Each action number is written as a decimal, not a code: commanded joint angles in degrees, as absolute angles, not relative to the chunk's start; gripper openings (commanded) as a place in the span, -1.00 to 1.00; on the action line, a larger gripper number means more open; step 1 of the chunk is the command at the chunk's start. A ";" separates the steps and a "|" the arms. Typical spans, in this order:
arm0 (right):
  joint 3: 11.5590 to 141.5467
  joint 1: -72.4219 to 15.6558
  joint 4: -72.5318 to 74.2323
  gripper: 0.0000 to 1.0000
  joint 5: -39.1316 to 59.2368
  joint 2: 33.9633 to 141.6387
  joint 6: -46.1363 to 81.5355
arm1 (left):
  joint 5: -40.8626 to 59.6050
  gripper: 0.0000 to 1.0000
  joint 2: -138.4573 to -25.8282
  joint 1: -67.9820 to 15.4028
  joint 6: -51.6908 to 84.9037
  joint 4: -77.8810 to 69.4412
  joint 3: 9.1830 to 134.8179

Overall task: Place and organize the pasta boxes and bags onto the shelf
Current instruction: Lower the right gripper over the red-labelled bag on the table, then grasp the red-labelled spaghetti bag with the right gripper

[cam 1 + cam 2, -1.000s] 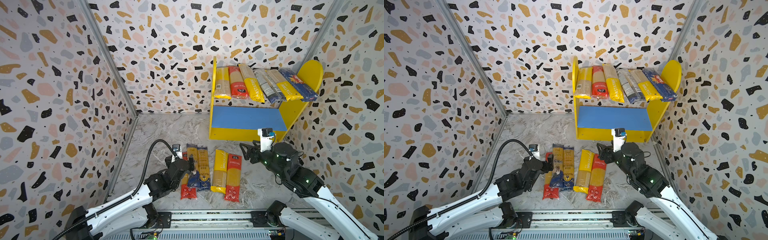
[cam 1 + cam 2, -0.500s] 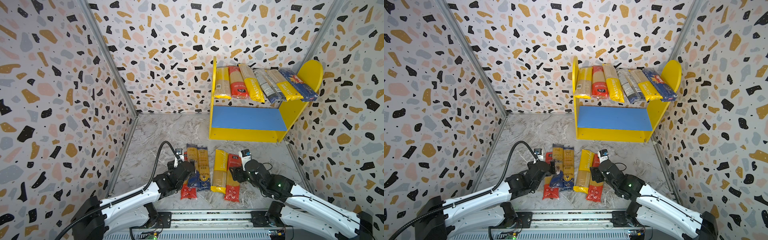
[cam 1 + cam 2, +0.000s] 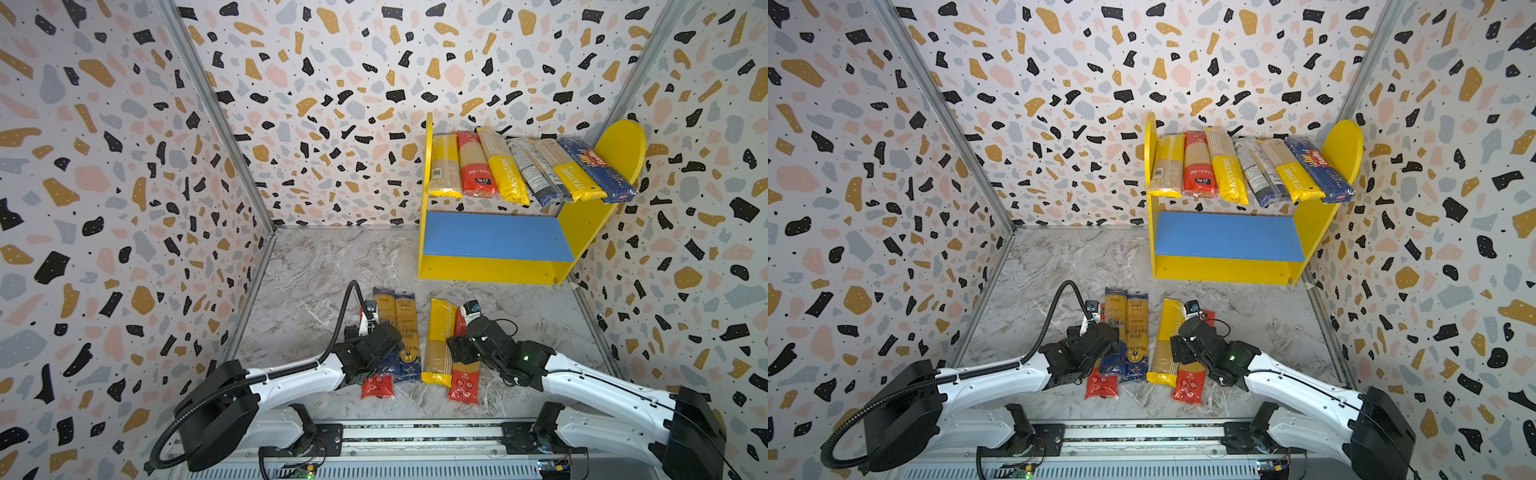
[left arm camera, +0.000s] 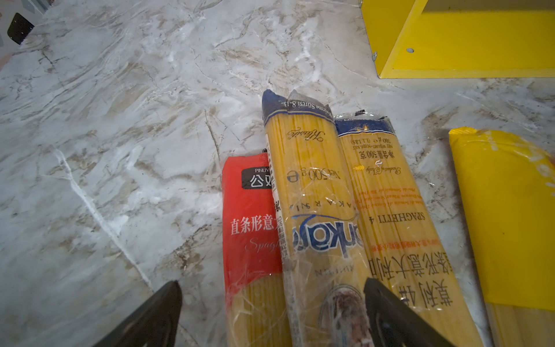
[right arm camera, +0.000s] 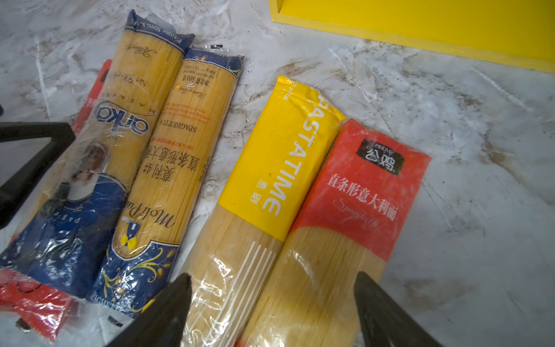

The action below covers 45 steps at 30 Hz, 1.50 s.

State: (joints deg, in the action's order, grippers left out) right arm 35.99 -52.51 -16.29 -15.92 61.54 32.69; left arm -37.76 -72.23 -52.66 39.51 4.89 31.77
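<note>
The shelf point(image 3: 494, 239) stands at the back right, its blue lower board bare and its upper board covered by several pasta packs point(image 3: 511, 174). Five more packs lie on the floor. My left gripper point(image 4: 273, 315) is open low over a red pack point(image 4: 249, 216) and a clear blue-ended pack point(image 4: 312, 186), one finger either side of the pair; another blue-ended pack point(image 4: 390, 204) lies beside them. My right gripper point(image 5: 274, 312) is open, its fingers straddling the yellow PASTATIME pack point(image 5: 282, 156) and a red pack point(image 5: 366, 192). Whether either gripper touches a pack is unclear.
Speckled walls close in the marble floor point(image 3: 324, 266) on three sides. The arms' rail point(image 3: 415, 432) runs along the front edge. In both top views the two arms lie low and close together over the floor packs.
My right arm has swung back from the shelf front and down onto the yellow and red floor packs, jaws opening wider. My left gripper has moved lower over its packs.
</note>
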 commanded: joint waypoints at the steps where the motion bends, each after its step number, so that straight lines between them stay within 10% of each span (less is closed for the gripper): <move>1: 38.59 -52.46 -14.88 0.72 -15.07 63.76 32.91 | -38.58 0.88 -70.82 -52.59 40.76 3.95 30.31; 23: 43.16 -62.14 -38.97 0.87 -22.94 74.34 57.36 | -34.02 0.88 -59.00 -52.63 41.95 0.29 21.37; 45: 33.37 -63.73 -26.90 0.87 -10.27 76.35 64.91 | -34.56 0.88 -56.92 -52.56 38.76 3.51 25.49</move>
